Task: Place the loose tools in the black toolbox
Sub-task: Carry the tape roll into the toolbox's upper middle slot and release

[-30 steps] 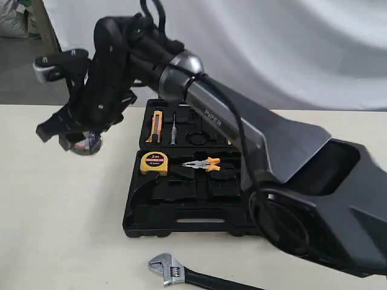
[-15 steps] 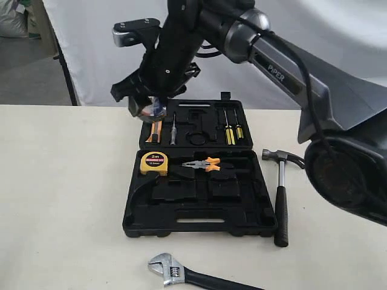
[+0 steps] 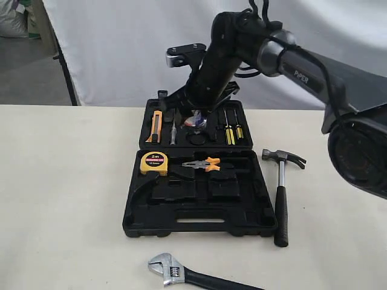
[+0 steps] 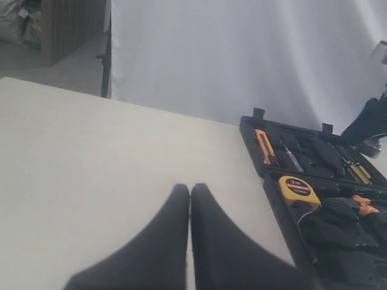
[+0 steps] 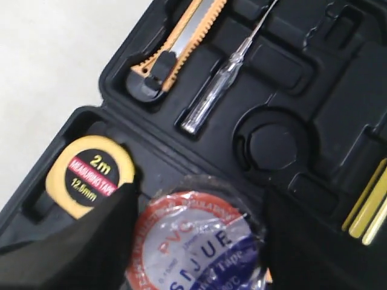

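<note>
- Reaching in from the desk's [image 3: 60, 211] right side, the right arm stretches leftward and bends down at the wrist over the open lid of the black toolbox [image 3: 199, 228].
- The right gripper [image 3: 195, 116] hangs above the middle of the lid, its fingers [image 5: 91, 241] clamped on either side of the small tape roll [image 5: 193, 244], which is held clear of the tray.
- In the right wrist view the round recess [image 5: 273, 147] lies just beyond the roll, with the yellow tape measure [image 5: 91, 175] beside it.
- The left gripper [image 4: 190, 199] hovers over bare desk left of the toolbox, its fingers pressed together.
- The claw hammer [image 3: 281, 199] lies on the desk just beside the toolbox's right edge; the adjustable wrench [image 3: 181, 275] lies near the desk's front edge.
- Half a second ago the roll hung above the lid's far left corner; a second ago it was out over the desk left of the toolbox, with the arm hiding the hammer. It has travelled rightward, and the grip is unchanged.
</note>
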Controlling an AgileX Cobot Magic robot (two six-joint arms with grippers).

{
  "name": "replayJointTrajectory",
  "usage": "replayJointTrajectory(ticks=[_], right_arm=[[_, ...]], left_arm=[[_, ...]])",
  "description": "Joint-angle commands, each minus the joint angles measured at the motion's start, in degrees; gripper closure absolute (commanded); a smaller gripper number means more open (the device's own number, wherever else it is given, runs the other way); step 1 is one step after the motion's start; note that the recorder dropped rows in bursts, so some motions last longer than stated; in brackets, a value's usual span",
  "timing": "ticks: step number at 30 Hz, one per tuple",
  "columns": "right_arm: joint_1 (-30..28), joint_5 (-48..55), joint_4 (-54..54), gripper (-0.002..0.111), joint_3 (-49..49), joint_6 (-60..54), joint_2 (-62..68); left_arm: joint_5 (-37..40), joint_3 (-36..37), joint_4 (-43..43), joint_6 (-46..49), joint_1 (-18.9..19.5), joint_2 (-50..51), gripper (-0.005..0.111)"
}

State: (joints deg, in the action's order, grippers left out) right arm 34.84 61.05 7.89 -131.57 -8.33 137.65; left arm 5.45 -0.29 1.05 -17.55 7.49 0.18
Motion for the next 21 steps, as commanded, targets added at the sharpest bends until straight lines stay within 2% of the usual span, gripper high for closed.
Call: replayJointTrajectory(ticks=[1, 7, 21], right_arm=[[-1.20, -6.46, -0.56, 0.109, 0.67, 0.05, 2.36], [-2.01, -14.35, -0.57, 0.109, 0.67, 0.05, 6.22], [-3.36, -19.23, -0.87, 0.109, 0.67, 0.05, 11.27]], left_arm=[[-0.41, -0.15, 0.25, -0.27, 1.45, -0.18, 0.106], [-0.41, -0.15, 0.25, -0.27, 1.45, -0.18, 0.106], [-0.41, -0.15, 0.25, -0.27, 1.45, -0.18, 0.106]])
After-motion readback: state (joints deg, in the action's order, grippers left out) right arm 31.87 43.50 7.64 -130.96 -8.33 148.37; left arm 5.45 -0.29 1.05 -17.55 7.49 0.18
